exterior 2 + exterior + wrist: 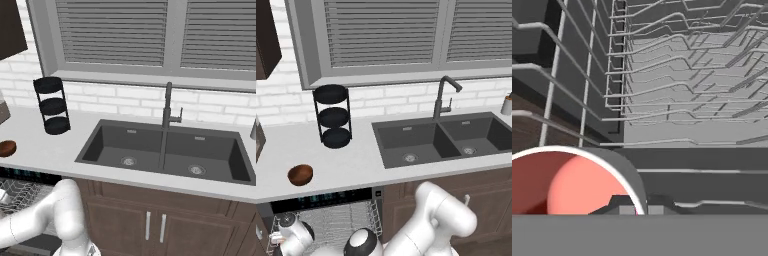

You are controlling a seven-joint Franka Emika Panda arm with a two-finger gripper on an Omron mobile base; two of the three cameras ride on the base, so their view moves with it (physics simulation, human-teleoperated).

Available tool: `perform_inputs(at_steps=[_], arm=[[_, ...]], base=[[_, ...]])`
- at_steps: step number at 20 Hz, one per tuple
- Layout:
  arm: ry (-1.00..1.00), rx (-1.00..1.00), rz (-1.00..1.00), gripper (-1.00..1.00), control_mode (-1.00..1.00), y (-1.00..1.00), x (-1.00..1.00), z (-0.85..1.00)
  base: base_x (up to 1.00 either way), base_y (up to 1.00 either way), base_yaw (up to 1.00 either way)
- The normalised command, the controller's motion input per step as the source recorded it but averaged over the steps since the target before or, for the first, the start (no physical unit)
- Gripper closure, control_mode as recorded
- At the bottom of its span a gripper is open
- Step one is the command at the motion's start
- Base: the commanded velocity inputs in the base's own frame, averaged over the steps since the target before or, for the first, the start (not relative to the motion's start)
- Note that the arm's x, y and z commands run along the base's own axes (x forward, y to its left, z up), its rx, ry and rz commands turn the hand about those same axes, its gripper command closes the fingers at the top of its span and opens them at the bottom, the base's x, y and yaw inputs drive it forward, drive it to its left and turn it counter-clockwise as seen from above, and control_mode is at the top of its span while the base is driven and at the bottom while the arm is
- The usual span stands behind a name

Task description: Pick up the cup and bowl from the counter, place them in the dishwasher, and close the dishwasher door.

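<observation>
On the grey-white counter [356, 165] I see the wooden bowl [300, 174] left of the double sink [443, 140]. My gripper [637, 209], over the dishwasher's wire rack [677, 90], seems pinched narrowly on the red-lined cup's [567, 185] rim.

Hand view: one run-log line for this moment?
end effector: shut on cup | position: over dishwasher rack | bowl: on counter | dishwasher door: open

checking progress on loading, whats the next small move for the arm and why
Probably lower the cup a little and open the pincer: it is shut on the cup's rim above the dishwasher rack, while the bowl waits on the counter.
</observation>
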Motion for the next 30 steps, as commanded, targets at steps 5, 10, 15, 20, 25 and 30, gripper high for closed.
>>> perform_inputs(at_steps=[5,10,15,20,25,30], arm=[[0.16,-0.01,0.0,1.0,-1.0,0.32,-0.65,-0.62],[0.1,-0.02,0.0,1.0,-1.0,0.25,-0.99,-0.43],[0.11,-0.03,0.0,1.0,-1.0,0.17,-1.0,-0.44],[0.05,-0.02,0.0,1.0,-1.0,0.25,-0.74,-0.2],[-0.01,0.0,0.0,-1.0,-1.0,0.15,-0.3,0.0],[-0.05,0.0,0.0,-1.0,-1.0,0.01,-0.1,0.0]], base=[[0.0,0.0,0.0],[0.0,0.0,0.0],[0.0,0.0,0.0],[0.0,0.0,0.0],[0.0,0.0,0.0],[0.0,0.0,0.0]])
